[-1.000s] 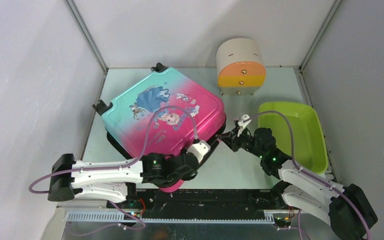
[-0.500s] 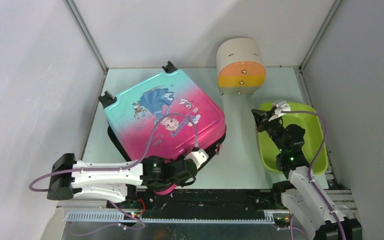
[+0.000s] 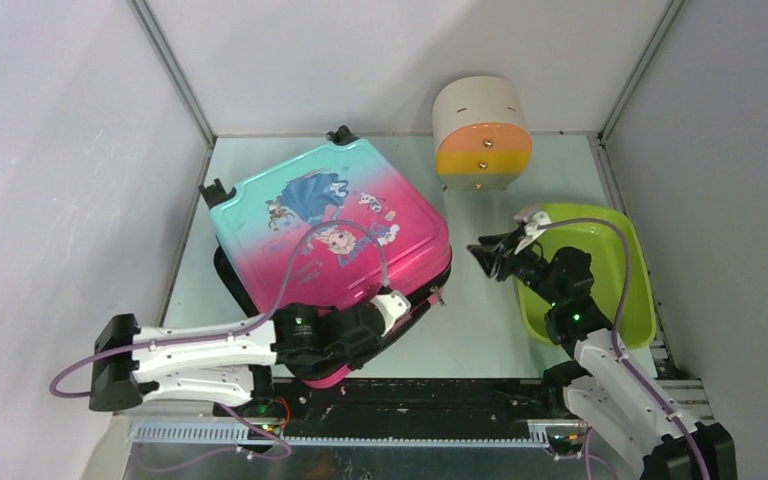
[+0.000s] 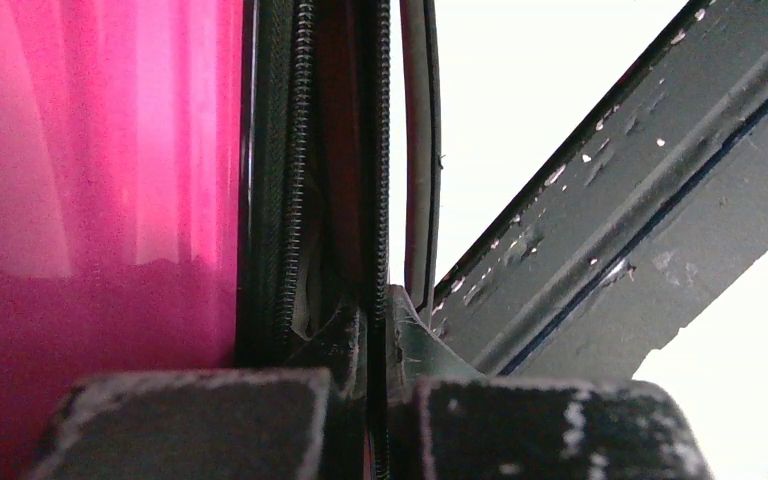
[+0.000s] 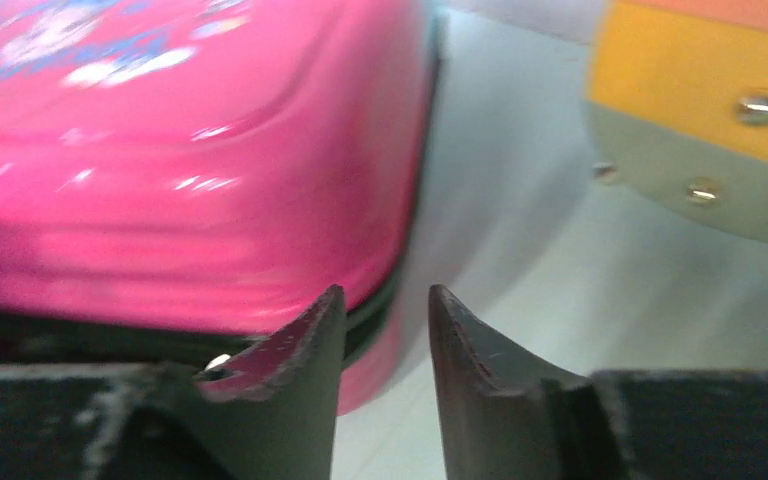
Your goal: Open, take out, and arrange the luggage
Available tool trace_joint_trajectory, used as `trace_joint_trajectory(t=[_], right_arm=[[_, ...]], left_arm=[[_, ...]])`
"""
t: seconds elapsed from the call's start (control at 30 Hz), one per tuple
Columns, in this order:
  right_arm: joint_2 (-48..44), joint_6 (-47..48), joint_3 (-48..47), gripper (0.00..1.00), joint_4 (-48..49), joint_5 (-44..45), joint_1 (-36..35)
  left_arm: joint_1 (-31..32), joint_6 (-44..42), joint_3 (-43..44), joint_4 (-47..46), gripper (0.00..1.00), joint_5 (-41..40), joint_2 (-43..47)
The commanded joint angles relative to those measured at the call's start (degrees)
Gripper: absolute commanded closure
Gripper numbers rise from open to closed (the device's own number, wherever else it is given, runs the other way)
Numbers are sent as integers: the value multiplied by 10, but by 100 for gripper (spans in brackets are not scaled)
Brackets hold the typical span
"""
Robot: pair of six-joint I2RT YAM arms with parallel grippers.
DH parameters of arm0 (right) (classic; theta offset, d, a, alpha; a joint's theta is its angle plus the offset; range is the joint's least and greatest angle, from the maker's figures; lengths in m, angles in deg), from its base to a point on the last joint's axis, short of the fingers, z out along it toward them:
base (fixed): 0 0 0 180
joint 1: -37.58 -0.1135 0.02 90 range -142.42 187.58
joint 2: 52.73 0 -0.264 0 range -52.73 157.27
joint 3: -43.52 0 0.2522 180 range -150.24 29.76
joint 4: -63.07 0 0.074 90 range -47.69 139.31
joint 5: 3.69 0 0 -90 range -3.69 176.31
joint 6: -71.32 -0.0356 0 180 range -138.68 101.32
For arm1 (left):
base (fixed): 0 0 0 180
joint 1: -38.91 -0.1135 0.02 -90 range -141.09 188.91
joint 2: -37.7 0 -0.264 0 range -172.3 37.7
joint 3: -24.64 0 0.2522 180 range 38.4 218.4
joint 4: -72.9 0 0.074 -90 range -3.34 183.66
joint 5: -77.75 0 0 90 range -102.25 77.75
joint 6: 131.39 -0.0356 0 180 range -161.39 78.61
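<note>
The luggage [image 3: 330, 225] lies flat on the table, teal at the back and pink at the front, with a cartoon print and black wheels. Its lid sits slightly raised along the near right edge. My left gripper [image 3: 407, 303] is at that edge. In the left wrist view the left gripper [image 4: 378, 305] is shut on the black zipper trim [image 4: 295, 150] beside the pink shell [image 4: 90, 150]. My right gripper [image 3: 487, 252] hovers right of the luggage, apart from it. In the right wrist view the right gripper [image 5: 385, 295] is open with nothing between the fingers, and the pink shell [image 5: 190, 150] lies ahead.
A lime-green tray [image 3: 620, 225] sits at the right under my right arm. A beige cylinder with an orange-yellow face [image 3: 480, 130] stands at the back, also in the right wrist view [image 5: 700, 80]. Grey walls close in the table on three sides.
My right gripper swung from the luggage's corner out over the tray, then back left toward the luggage, and its jaws opened. The luggage turned slightly while the left gripper kept its hold.
</note>
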Motion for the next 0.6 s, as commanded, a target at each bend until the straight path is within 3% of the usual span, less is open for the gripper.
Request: trace_joint_trajectory(t=[0.0, 0.33, 0.57], right_arm=[[-3, 47, -5, 58, -39, -29, -95], [118, -58, 12, 48, 65, -67, -163], [117, -81, 9, 45, 60, -75, -176]], left_arm=[[-59, -53, 23, 28, 100, 33, 61], [-94, -97, 66, 65, 100, 22, 81], [-120, -94, 62, 48, 100, 24, 104]])
